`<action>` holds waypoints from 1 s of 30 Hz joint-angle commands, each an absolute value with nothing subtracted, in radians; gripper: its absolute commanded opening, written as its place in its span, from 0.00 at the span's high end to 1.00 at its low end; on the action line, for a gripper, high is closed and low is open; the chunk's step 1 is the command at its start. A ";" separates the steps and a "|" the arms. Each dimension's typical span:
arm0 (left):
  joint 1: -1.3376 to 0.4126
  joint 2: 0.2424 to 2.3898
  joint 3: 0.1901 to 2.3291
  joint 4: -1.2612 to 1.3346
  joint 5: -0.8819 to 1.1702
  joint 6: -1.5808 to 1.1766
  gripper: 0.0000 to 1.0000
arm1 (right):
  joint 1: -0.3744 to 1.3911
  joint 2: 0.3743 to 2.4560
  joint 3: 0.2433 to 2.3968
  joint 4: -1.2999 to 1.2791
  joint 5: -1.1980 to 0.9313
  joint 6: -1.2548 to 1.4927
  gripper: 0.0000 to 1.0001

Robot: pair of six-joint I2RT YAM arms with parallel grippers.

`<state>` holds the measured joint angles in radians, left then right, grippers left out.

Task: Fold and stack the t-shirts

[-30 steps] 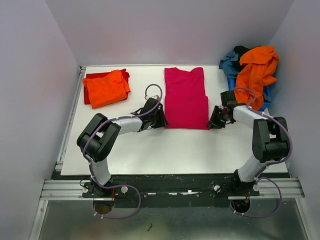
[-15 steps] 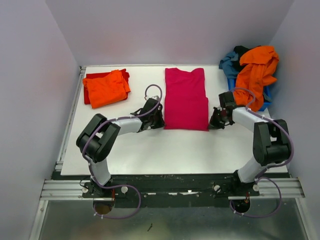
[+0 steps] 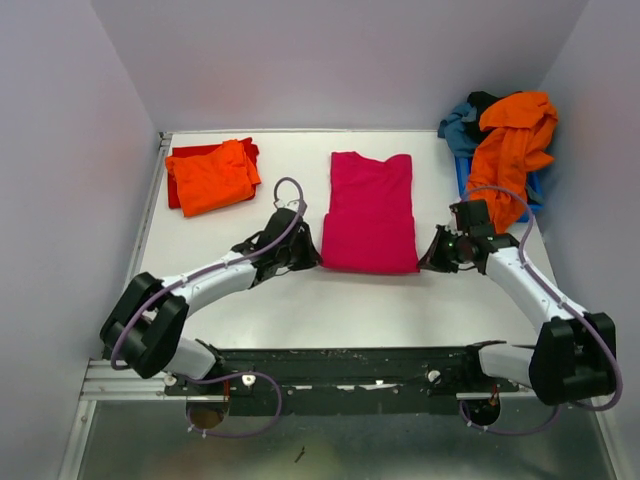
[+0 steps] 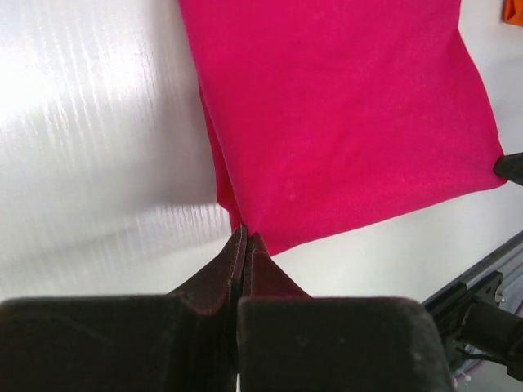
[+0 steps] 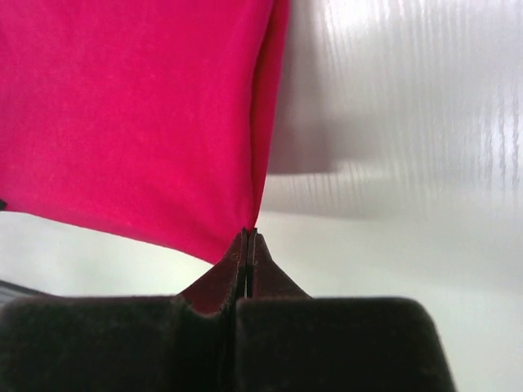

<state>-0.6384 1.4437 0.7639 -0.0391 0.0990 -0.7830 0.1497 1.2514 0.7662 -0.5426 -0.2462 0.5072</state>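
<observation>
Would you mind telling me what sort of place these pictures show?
Probably a robotics lab cell: a white table boxed in by plain pale walls, a black-and-white left arm and right arm on a metal rail, handling a magenta cloth t-shirt.

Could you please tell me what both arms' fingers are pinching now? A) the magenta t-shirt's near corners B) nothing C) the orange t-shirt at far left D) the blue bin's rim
A: the wrist views show the left fingers and the right fingers each shut on a near corner of the magenta t-shirt.
</observation>
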 commanded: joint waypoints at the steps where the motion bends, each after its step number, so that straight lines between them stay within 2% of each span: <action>1: -0.641 1.361 0.747 -0.130 0.109 -0.787 1.00 | 0.152 1.169 0.739 -0.637 -0.282 0.509 0.99; 10: -0.653 1.292 0.759 -0.198 0.152 -0.787 1.00 | 0.152 1.002 0.677 -0.702 -0.324 0.545 0.99; 15: -0.657 1.298 0.790 -0.198 0.158 -0.785 1.00 | 0.152 1.005 0.715 -0.732 -0.311 0.546 0.99; 23: -0.624 1.402 0.980 -0.253 0.222 -0.733 1.00 | 0.152 1.118 0.910 -0.772 -0.268 0.532 0.99; 30: -0.638 1.384 0.833 -0.192 0.245 -0.787 1.00 | 0.152 1.085 0.766 -0.723 -0.311 0.529 0.99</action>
<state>-0.6266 1.3941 0.9333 -0.1967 0.2031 -0.7605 0.1509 1.1076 0.8574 -0.7231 -0.2852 0.5407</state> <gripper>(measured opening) 0.006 0.013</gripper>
